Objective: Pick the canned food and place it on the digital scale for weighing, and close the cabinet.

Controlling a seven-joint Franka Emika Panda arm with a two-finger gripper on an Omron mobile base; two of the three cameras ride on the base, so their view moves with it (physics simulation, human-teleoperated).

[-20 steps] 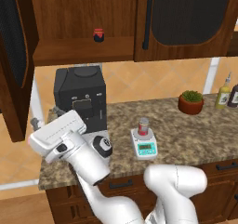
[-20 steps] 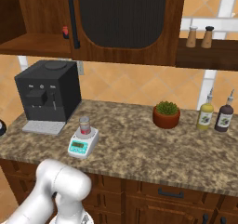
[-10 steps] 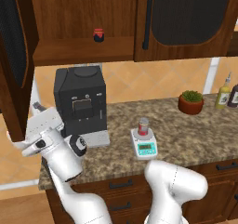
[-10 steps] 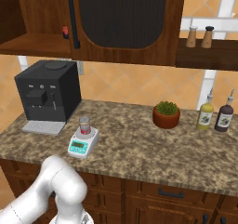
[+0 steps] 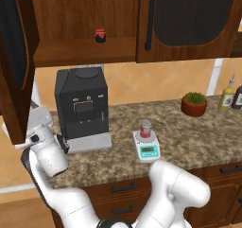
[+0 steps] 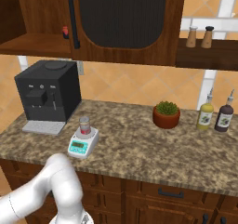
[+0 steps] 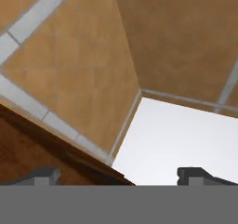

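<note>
Canned food sits on the digital scale. Arm has swung left toward the open cabinet door, end effector released and empty. Door-closing is next.

The white Franka arm with dark joints rises from the bottom of the left base view, where its thick rounded base link bulges at the lower right. From there a long white link sweeps low and leftward, then turns upward at a bulbous elbow. The forearm climbs to a white wrist block at the far left, tilted up and away. The two-finger gripper looks along its own axis in the hand view, its two small dark fingertips set far apart at the bottom corners, jaws spread wide with nothing between them. In the left base view the fingers themselves seem hidden past the wrist.
</note>
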